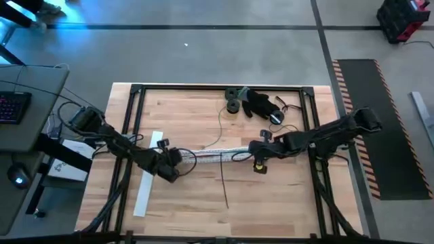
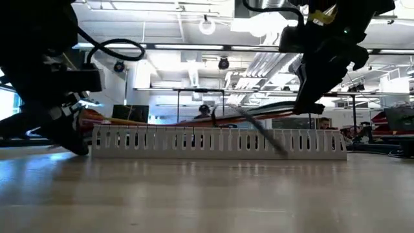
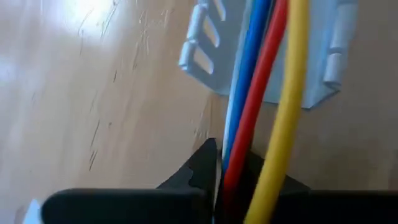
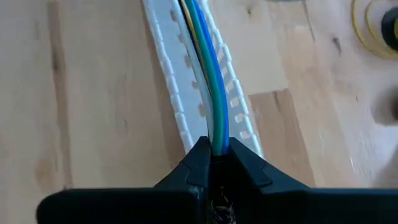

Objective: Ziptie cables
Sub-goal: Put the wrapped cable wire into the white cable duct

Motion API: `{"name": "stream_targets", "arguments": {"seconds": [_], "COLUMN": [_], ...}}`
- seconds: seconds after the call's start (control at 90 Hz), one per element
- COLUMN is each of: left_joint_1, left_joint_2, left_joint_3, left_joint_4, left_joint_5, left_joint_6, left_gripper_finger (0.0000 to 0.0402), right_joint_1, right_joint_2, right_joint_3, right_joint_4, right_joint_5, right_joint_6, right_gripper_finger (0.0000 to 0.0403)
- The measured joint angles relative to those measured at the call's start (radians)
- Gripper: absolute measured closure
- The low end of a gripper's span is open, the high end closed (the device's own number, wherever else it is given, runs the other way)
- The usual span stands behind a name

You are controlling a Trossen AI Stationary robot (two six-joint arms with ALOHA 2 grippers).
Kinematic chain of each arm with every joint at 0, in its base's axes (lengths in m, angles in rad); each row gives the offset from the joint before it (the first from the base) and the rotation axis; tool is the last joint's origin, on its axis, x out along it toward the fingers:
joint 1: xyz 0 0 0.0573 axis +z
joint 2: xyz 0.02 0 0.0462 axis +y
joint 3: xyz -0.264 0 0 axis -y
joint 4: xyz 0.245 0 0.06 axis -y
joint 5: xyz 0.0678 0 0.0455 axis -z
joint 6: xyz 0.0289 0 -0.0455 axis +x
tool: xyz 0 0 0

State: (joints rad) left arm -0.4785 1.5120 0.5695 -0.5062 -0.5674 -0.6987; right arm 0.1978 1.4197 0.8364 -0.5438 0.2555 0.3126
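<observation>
White slotted duct (image 1: 215,157) on counter (image 1: 190,115) w/ cables (image 4: 208,74) held just above its channel. Left gripper (image 3: 233,177) and right gripper (image 4: 214,160) jaws each clamped on cable ends.

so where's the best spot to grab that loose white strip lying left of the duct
Probably mid-length on the white strip, coming straight down with the fingers across its narrow width. It lies flat and bare on the table, slanted, clear of the duct. Both the left gripper and the right gripper are shut on the cables.
</observation>
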Motion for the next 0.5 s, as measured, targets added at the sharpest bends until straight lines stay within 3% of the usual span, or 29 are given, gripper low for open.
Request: {"name": "stream_targets", "arguments": {"seconds": [0.233, 0.356, 0.5], "left_joint_1": [-0.005, -0.018, -0.044], "left_joint_2": [-0.02, -0.042, -0.061], "left_joint_3": [0.017, 0.024, 0.024], "left_joint_4": [-0.197, -0.318, -0.314], "left_joint_5": [0.028, 0.057, 0.055], "left_joint_6": [-0.148, -0.248, -0.292], "left_gripper_finger": [0.0302, 0.0294, 0.0296], "right_joint_1": [-0.003, -0.003, -0.003], "right_joint_2": [0.0, 0.0, -0.001], "right_joint_3": [0.0, 0.0, 0.0], "right_joint_4": [-0.035, -0.055, -0.068], "right_joint_5": [-0.023, -0.024, -0.026], "right_joint_6": [0.003, 0.017, 0.023], "right_gripper_finger": [0.0389, 0.0389, 0.0389]}}
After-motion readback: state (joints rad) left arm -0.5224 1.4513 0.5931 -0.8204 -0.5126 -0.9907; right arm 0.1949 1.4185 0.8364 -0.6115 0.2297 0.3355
